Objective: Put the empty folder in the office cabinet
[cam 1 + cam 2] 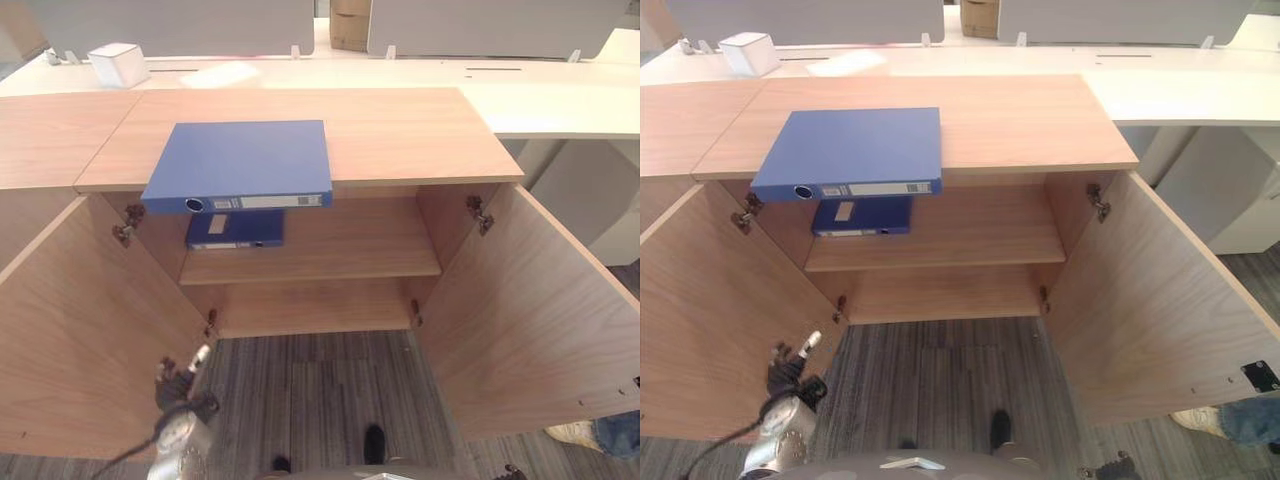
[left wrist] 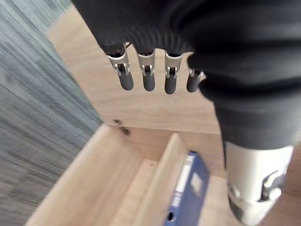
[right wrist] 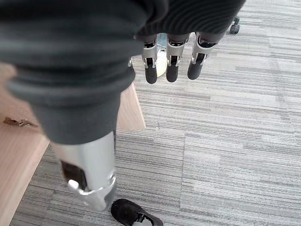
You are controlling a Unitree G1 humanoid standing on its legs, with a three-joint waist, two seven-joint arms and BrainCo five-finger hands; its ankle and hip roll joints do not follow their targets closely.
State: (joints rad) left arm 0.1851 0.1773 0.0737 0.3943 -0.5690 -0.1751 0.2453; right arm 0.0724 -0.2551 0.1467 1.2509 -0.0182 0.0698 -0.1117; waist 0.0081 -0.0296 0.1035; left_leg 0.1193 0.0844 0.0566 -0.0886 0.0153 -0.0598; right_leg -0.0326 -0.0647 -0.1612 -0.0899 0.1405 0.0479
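A blue folder (image 1: 240, 160) lies flat on top of the wooden cabinet (image 1: 420, 130), its labelled spine overhanging the front edge. A second blue folder (image 1: 235, 230) lies on the upper shelf inside, at the left. Both cabinet doors stand wide open. My left hand (image 1: 182, 383) hangs low by the left door (image 1: 80, 330), well below the folders. In the left wrist view its fingers (image 2: 148, 80) are straight and hold nothing, and a blue folder spine (image 2: 188, 188) shows beyond them. My right hand's fingers (image 3: 171, 66) hang relaxed and empty over the grey carpet.
The right door (image 1: 530, 320) swings out to the right. The lower shelf (image 1: 310, 305) is bare. A person's shoe and trouser leg (image 1: 600, 435) stand at the lower right. A white box (image 1: 118, 63) sits on the white desk behind the cabinet.
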